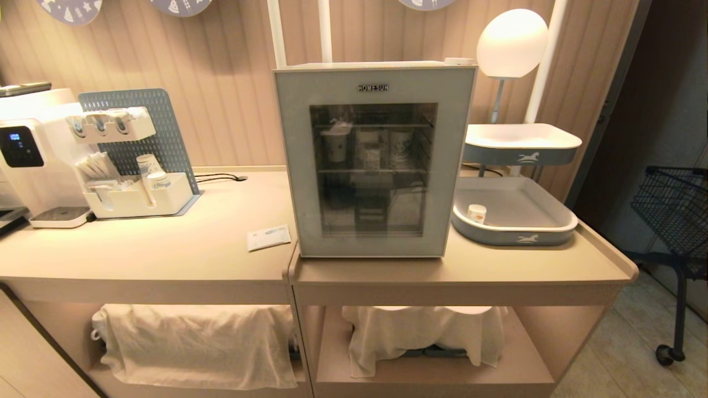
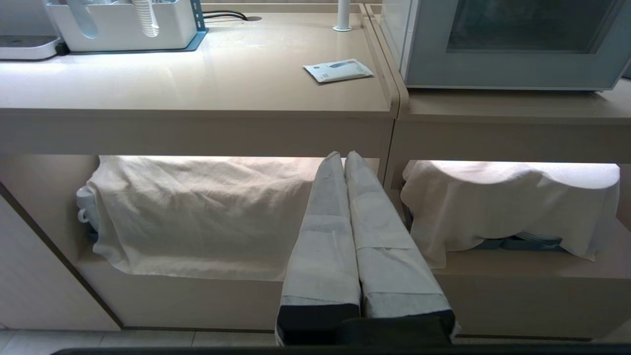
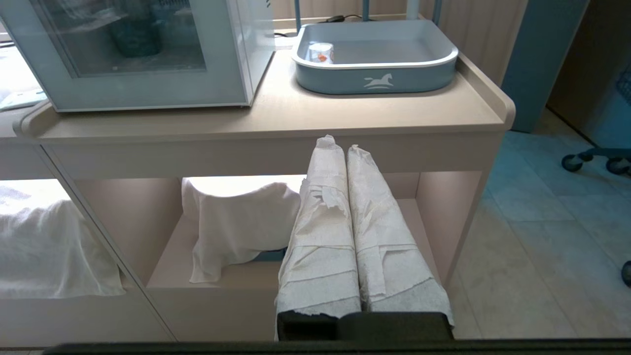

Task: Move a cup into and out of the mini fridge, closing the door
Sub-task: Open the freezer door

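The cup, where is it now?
In the head view the cup stands in the lower grey tray, near its left wall, on the counter just right of the fridge.

One mini fridge (image 1: 376,160) stood on the counter (image 1: 166,254), with one door (image 1: 293,166). One small cup (image 1: 476,213) sat in the lower of two grey trays (image 1: 517,235), the other tray (image 1: 520,152) raised above it. Two white cloths lay on the shelves below, one on the left (image 1: 193,342) and one on the right (image 1: 420,331). There was one flat packet (image 1: 268,237), one globe lamp (image 1: 511,43), one coffee machine (image 1: 33,160) and one wire basket (image 1: 672,204). Two claws showed, the left (image 2: 344,157) and the right (image 3: 336,144). Cups behind the glass could not be counted.
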You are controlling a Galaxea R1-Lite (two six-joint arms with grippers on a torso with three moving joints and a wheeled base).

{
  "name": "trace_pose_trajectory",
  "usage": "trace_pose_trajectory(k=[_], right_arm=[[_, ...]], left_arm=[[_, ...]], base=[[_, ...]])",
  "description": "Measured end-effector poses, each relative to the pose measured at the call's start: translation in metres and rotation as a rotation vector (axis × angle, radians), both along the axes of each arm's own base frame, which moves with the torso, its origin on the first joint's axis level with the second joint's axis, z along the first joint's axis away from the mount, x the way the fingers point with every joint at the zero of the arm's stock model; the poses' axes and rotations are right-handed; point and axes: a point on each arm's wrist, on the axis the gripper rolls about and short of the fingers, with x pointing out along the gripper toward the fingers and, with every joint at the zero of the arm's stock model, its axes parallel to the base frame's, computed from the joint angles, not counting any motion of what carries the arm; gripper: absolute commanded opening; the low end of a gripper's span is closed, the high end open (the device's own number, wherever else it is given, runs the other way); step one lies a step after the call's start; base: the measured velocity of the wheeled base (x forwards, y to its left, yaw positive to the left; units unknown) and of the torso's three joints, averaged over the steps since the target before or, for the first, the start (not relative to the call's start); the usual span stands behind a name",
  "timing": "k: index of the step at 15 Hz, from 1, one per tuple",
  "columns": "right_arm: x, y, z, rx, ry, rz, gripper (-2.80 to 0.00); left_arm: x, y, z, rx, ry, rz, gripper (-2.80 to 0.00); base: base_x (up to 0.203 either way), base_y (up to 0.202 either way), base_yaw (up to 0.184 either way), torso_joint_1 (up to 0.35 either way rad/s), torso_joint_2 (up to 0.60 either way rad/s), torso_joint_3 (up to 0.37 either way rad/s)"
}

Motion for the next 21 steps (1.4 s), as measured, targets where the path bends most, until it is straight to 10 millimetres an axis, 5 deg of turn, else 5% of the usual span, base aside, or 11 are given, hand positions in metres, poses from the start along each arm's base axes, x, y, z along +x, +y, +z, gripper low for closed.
trace_pose_trajectory(k=[10,17,19,21], right_arm=[[0.0,0.0,0.0,0.0,0.001,0.001,-2.8],[0.0,0.0,0.0,0.0,0.001,0.0,-2.8],[0.0,0.0,0.0,0.0,0.001,0.0,-2.8],[0.0,0.0,0.0,0.0,0.001,0.0,-2.8]], left_arm=[[0.0,0.0,0.0,0.0,0.0,0.0,-2.8],[0.0,0.0,0.002,0.011,-0.018,0.008,-2.8],[-0.006,0.001,0.02,0.019,-0.083,0.027,-2.8],[-0.025,0.001,0.063,0.005,-0.173,0.048,-2.8]], base=[[0.183,0.0,0.001,0.005,0.0,0.001],[0.013,0.0,0.0,0.003,0.0,0.0],[0.0,0.0,0.0,0.0,0.0,0.0],[0.0,0.0,0.0,0.0,0.0,0.0]])
